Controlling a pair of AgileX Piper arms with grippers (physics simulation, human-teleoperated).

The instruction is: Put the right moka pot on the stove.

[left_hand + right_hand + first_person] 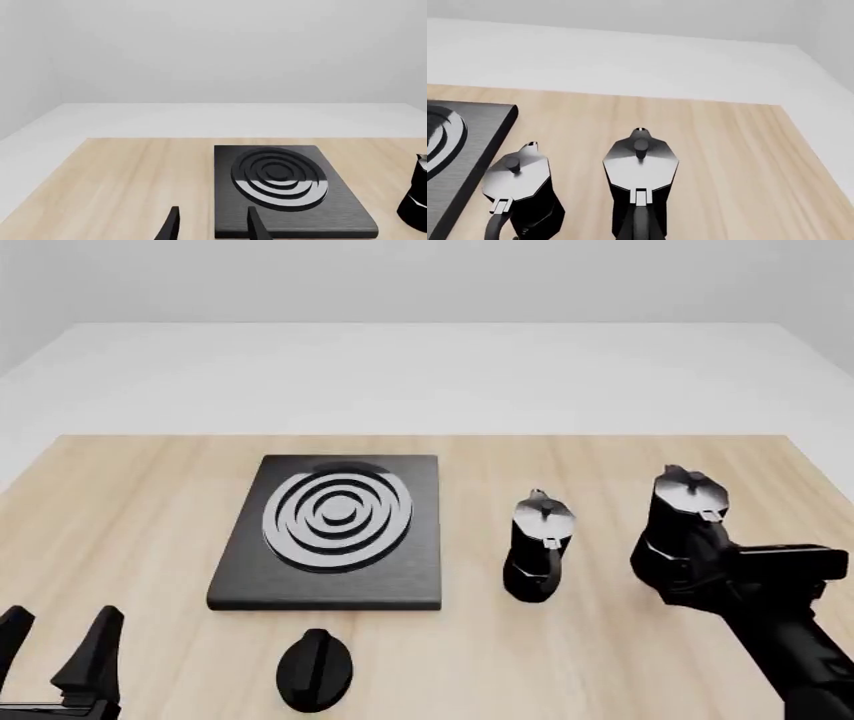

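Note:
The right moka pot [687,525], black and faceted with a silver lid, stands upright on the table at the right; the right wrist view shows it close and centred [640,170]. My right gripper [687,582] is at the pot's near side by its handle, and its fingers merge with the black body, so their state is unclear. The stove [334,530], a flat black slab with silver rings, lies left of centre with nothing on it and also shows in the left wrist view [280,190]. My left gripper [60,628] is open and empty at the near left corner [212,215].
A slimmer moka pot [538,545] stands between the stove and the right pot, close beside it [517,190]. A small black oval knob [315,670] lies in front of the stove. The wooden table's right edge [834,510] runs just beyond the right pot.

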